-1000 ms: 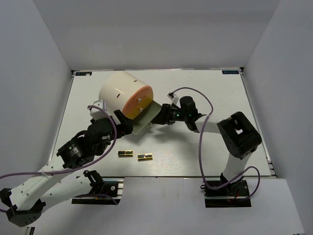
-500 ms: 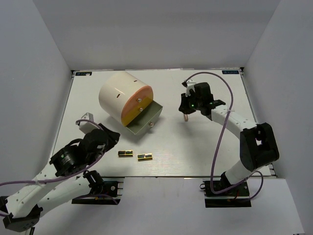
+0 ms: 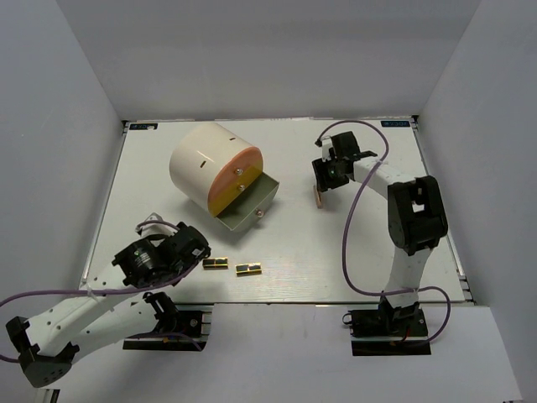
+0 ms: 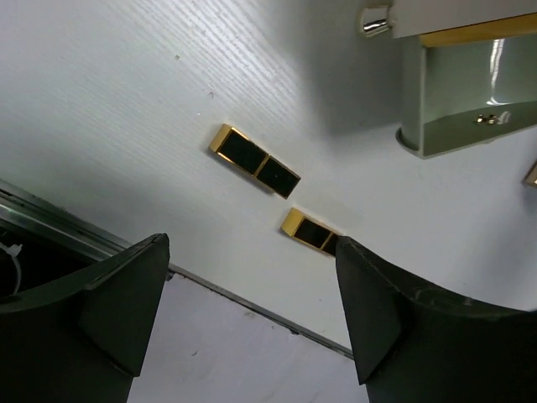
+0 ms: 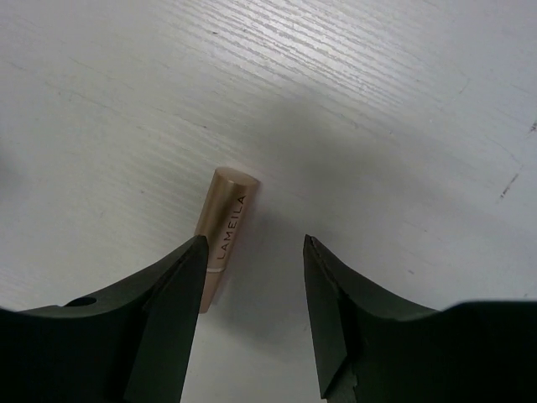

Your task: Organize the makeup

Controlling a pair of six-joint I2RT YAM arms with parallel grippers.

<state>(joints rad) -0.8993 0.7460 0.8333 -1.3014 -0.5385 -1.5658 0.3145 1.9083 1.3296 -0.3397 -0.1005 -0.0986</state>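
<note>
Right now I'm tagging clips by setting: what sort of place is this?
Likely a robot lab test cell, not a home: a white table boxed by plain grey walls, with two robot arms bolted at its near edge.

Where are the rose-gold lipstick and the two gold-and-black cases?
rose-gold lipstick (image 5: 225,227): right wrist view, its lettered side.
left case (image 3: 216,263): top view, its middle.
right case (image 3: 247,269): top view, its middle.

Both arms are white tubes with chunky black joints. A thin purple cable (image 3: 344,252) loops along the right arm (image 3: 403,269), and another one runs by the left arm (image 3: 84,306). Each arm sits on a flat black base (image 3: 369,344). The left gripper (image 4: 250,252) and the right gripper (image 5: 255,243) have thick dark grey fingers (image 4: 109,311) shaped like wedges
</note>
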